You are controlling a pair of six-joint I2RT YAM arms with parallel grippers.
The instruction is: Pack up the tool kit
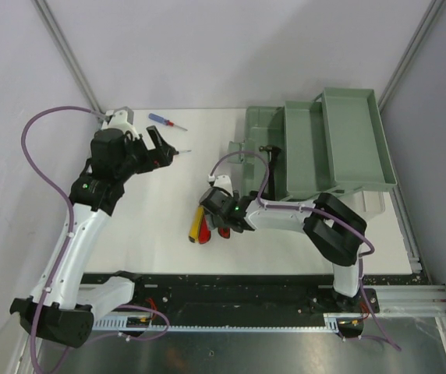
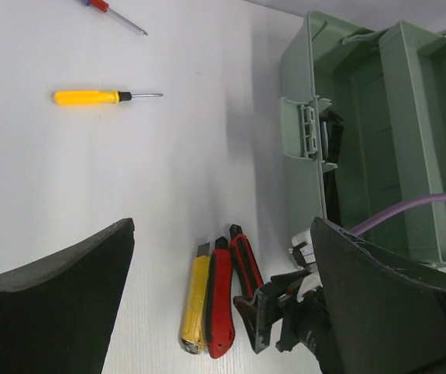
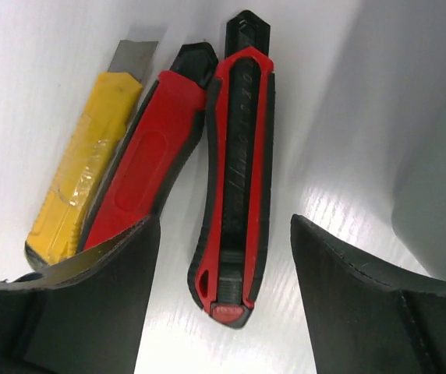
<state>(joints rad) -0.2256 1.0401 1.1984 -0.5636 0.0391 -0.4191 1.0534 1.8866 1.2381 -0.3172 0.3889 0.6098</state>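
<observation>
Three knives lie side by side on the white table: a yellow one (image 3: 90,167), a thick red one (image 3: 153,156) and a slim red-and-black one (image 3: 238,179), also seen from above (image 1: 200,226). My right gripper (image 3: 224,222) (image 1: 221,220) is open and low over them. Its fingers straddle the slim knife's rear end with a gap on each side. The grey-green toolbox (image 1: 316,148) (image 2: 348,140) stands open at the right, its inner tray (image 1: 352,136) swung up. My left gripper (image 2: 223,226) (image 1: 161,148) hovers open and empty over the far left.
A yellow screwdriver (image 2: 98,97) and a blue-and-red screwdriver (image 1: 164,121) lie on the table at the far left. The toolbox latch (image 2: 309,128) juts toward the knives. A purple cable (image 1: 246,167) loops over the right arm. Metal frame posts (image 1: 67,54) border the table.
</observation>
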